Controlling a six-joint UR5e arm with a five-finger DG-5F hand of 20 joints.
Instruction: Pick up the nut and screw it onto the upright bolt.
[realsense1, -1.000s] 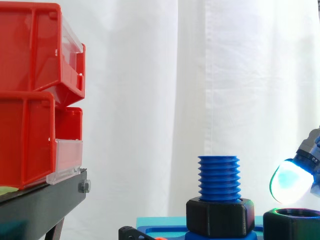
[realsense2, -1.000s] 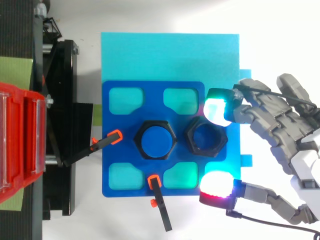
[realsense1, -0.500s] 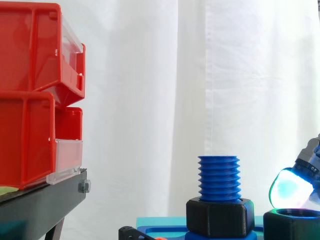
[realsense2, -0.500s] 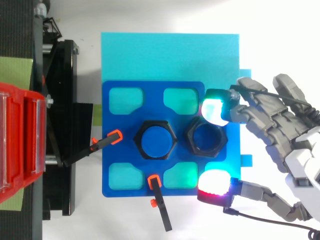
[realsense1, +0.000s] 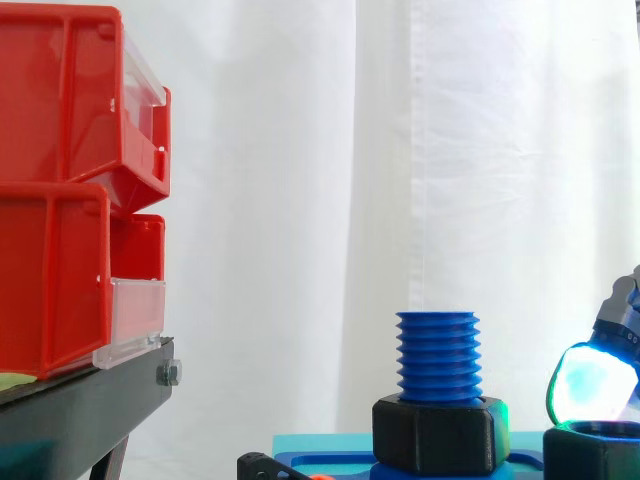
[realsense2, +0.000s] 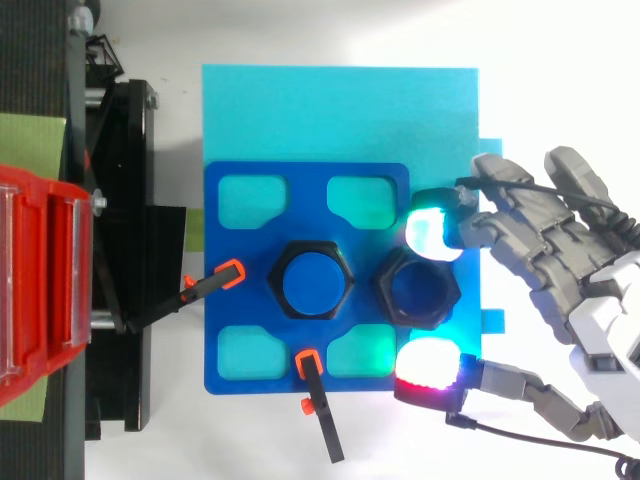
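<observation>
Black nut (realsense2: 418, 290) straddles the blue plate's (realsense2: 228, 290) right edge, just beside the upright bolt (realsense2: 313, 283) (threads blue). The hand (realsense2: 560, 260) brackets it with fingers spread, cyan pad (realsense2: 432, 235) touching its rim and red pad (realsense2: 428, 365) just beside.

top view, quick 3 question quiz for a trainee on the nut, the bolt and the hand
1. True or false: the loose black hexagonal nut is already threaded onto the upright blue threaded bolt.
2. The glowing pads of the robot's hand sit: A) on opposite sides of the loose nut; B) on top of the bolt; C) both left of the bolt.
3. Fill in: in the top view, the loose nut lies to the ___ of the bolt.
Key: 1 false; 2 A; 3 right.
</observation>
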